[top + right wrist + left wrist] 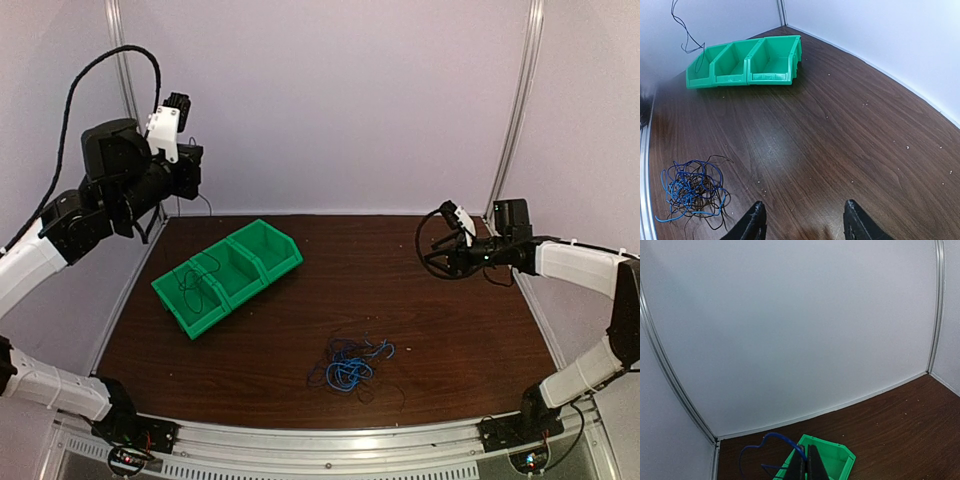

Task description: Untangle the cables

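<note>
A tangled heap of thin blue and black cables (350, 365) lies on the brown table near the front middle; the right wrist view has the cables (690, 192) at its lower left. My left gripper (807, 447) is raised high at the back left, above the green bins (837, 460), shut on one blue cable (775, 436) that loops off to the left. That strand (687, 35) hangs down toward the end compartment of the bins (228, 275). My right gripper (802, 220) hovers open over bare table at the right, nothing between its fingers.
The three-compartment green bin row (745, 62) sits angled at the back left of the table. White walls with metal corner posts (515, 110) enclose the table on three sides. The right arm (570, 265) reaches in from the right edge.
</note>
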Motion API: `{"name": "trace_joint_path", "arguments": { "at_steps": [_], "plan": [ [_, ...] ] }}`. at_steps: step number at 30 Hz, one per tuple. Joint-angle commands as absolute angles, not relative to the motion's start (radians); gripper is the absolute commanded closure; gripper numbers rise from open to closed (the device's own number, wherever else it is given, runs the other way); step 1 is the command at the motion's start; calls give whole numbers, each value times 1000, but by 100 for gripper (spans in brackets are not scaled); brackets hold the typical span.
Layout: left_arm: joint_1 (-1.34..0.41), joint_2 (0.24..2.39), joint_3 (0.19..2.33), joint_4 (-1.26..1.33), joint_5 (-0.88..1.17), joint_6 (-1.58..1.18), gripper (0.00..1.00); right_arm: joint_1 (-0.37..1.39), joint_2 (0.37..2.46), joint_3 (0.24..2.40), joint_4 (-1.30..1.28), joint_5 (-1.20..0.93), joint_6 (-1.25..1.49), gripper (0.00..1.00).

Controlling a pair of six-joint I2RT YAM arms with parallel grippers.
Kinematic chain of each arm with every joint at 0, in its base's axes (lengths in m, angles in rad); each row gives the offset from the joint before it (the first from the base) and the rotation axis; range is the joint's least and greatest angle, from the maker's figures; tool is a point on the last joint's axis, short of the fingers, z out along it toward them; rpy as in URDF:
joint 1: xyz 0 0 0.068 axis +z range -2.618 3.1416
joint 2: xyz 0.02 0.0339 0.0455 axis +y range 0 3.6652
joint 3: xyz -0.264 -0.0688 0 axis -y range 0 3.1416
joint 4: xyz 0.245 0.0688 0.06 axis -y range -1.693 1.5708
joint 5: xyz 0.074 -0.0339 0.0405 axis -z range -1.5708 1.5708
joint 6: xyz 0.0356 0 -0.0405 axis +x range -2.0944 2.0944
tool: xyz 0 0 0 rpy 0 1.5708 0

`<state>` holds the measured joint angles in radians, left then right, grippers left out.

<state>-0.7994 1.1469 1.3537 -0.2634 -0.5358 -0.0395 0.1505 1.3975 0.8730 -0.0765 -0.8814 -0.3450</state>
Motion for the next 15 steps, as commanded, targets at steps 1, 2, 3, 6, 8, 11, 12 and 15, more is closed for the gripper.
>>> {"name": "trace_joint_path", "arguments": {
  "at_steps": [1,2,3,6,8,11,12,15],
  "plan": [
    [-741,1098,1271,-234,-503,-78,100,146,1404,868,-60,-882,-355,47],
    [-723,1093,1251,-229,-492,-84,100,145,1404,867,-61,-882,-355,47],
    [-703,1090,1231,-225,-475,-92,100,145,1402,867,-62,-883,-356,47],
    [-643,1080,1182,-215,-418,-114,100,146,1398,865,-63,-881,-355,47],
    [-611,1079,1155,-212,-399,-119,100,145,1393,863,-63,-880,-357,47],
    [-561,1071,1130,-221,-385,-111,100,146,1390,862,-63,-878,-358,47],
    [-550,1065,1130,-232,-396,-99,100,146,1389,861,-64,-877,-358,47],
    [-503,1034,1132,-263,-427,-55,100,146,1388,859,-65,-879,-359,47]
  ]
}}
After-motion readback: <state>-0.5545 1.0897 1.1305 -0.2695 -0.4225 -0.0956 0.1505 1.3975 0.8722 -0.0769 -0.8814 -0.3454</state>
